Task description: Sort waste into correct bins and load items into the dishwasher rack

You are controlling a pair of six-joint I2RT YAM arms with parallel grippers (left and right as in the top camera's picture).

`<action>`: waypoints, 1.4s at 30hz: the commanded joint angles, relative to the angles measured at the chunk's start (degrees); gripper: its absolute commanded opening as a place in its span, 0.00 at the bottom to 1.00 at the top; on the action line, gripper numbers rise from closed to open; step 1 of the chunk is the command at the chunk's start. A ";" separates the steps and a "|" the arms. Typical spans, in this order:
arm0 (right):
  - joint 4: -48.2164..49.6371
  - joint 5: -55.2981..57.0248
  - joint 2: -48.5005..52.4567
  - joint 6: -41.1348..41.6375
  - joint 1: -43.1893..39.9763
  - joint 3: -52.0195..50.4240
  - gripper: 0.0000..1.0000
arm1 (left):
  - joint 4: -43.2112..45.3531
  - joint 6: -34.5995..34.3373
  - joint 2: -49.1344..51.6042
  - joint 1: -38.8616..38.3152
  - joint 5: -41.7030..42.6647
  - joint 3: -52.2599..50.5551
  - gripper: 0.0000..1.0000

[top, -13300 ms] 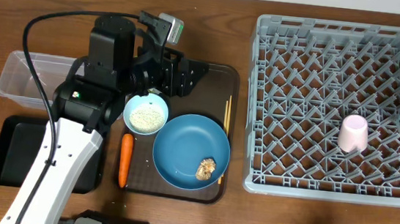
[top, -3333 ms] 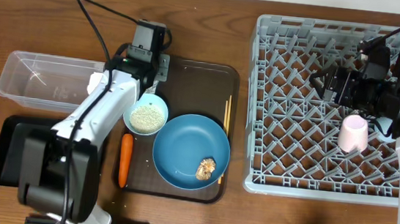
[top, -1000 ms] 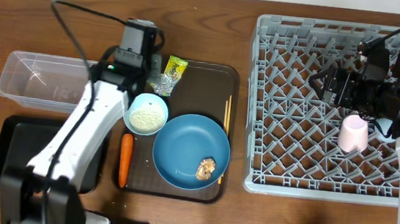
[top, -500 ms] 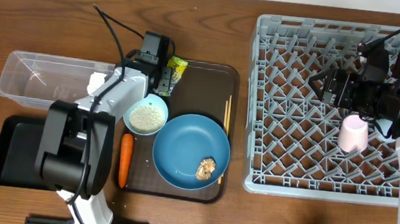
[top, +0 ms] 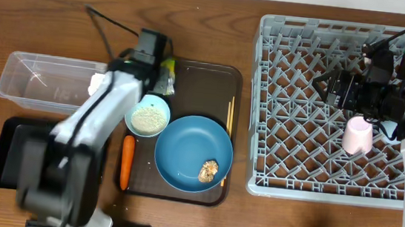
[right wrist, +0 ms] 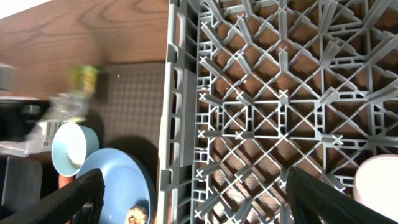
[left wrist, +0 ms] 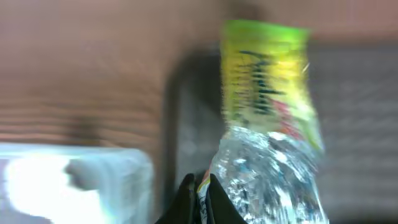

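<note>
My left gripper (left wrist: 200, 186) is shut on the lower edge of the yellow-green crinkled wrapper (left wrist: 267, 118), over the dark serving tray's back left corner; from overhead the gripper (top: 160, 76) covers most of the wrapper (top: 169, 71). The clear tub (top: 42, 79) lies just to its left, with a white crumpled tissue (top: 97, 83) at its right end. My right gripper (right wrist: 199, 199) hangs open over the grey dishwasher rack (top: 254, 103), holding nothing. A pink cup (top: 358, 134) stands in the rack. The blue plate (top: 184, 149) carries a brown lump (top: 209, 171).
On the brown serving tray (top: 206, 80) sit a bowl of rice (top: 148, 116), an orange carrot (top: 127, 162) and wooden chopsticks (top: 226, 142). The black tray (top: 5, 154) lies at the front left, partly under my left arm.
My left gripper has closed on the wrapper and drawn it slightly left toward the tub. The right arm has moved further in over the rack.
</note>
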 commanded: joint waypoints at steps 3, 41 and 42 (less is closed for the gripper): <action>0.11 -0.04 0.07 0.66 0.17 0.55 0.86 | -5.77 -6.71 -14.56 4.44 -5.33 1.68 0.06; 1.86 -0.07 0.07 0.66 0.17 0.55 0.87 | -19.52 -9.57 -16.39 11.08 7.98 2.36 0.66; 2.21 -0.07 0.07 0.66 0.17 0.55 0.87 | -20.22 -7.72 -16.37 9.60 7.98 2.34 0.66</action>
